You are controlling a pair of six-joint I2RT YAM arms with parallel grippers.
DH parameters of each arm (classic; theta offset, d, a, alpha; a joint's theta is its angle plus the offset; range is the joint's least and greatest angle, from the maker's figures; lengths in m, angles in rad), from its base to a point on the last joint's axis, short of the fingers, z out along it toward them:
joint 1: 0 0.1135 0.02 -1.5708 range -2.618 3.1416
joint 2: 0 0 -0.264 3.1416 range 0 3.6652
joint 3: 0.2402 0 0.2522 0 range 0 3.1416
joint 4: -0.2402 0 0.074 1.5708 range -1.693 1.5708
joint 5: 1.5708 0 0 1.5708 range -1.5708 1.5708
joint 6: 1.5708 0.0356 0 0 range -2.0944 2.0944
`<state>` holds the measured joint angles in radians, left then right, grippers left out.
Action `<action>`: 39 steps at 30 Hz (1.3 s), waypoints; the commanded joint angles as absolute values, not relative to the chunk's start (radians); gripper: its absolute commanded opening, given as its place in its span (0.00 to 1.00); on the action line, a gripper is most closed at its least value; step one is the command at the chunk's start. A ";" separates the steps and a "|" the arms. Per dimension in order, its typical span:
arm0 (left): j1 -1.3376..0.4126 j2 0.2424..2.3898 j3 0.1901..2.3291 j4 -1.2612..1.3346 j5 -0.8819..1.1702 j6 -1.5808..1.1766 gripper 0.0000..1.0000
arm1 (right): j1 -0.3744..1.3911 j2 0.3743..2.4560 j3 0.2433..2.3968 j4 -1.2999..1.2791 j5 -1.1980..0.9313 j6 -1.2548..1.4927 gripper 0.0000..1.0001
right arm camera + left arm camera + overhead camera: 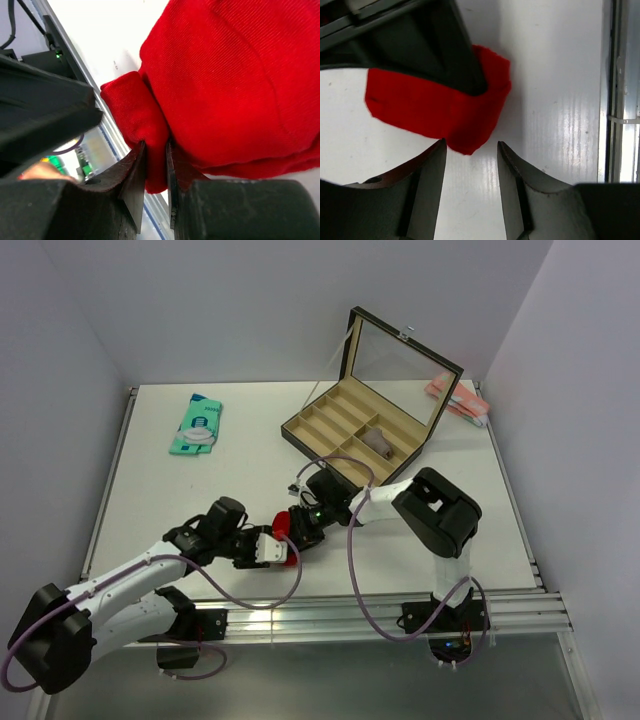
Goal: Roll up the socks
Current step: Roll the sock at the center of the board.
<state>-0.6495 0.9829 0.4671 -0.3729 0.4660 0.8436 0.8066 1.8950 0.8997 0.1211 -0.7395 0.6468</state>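
Close under the right wrist camera, the right end effector [156,167] is clenched on a narrow fold of the red socks [235,85], its two fingers nearly meeting through the fabric. The rest of the bundle bulges just beyond, lying on the white bench [110,30]. The left end effector [470,150] is released, jaws parted, with the socks' nearest corner between the tips; whether they touch it is unclear. The right arm's dark body covers part of the socks in that view. Farther off stand a compartment box [335,418] with its lid raised, a teal sock [197,425] far left, and a pink bundle [455,398] far right.
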 commanded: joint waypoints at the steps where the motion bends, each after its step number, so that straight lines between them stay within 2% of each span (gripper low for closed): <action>1: -0.707 0.980 0.434 -0.295 0.402 0.871 0.50 | 0.801 1.945 0.914 0.038 -0.713 0.637 0.14; 23: -0.862 1.095 0.359 -0.118 0.302 0.834 0.46 | 0.778 1.991 0.905 0.052 -0.727 0.624 0.13; 31: -0.876 1.221 0.397 -0.153 0.279 0.830 0.44 | 0.776 1.936 0.859 0.101 -0.727 0.644 0.21; 34: -0.876 1.261 0.403 -0.163 0.281 0.825 0.38 | 0.776 1.904 0.828 0.135 -0.727 0.663 0.25; 37: -0.876 1.287 0.408 -0.176 0.290 0.816 0.23 | 0.776 1.862 0.796 0.164 -0.704 0.683 0.30; 38: -0.876 1.301 0.413 -0.182 0.298 0.816 0.13 | 0.776 1.829 0.779 0.164 -0.693 0.692 0.32; 39: -0.876 1.308 0.417 -0.190 0.302 0.818 0.11 | 0.778 1.810 0.770 0.166 -0.661 0.695 0.34</action>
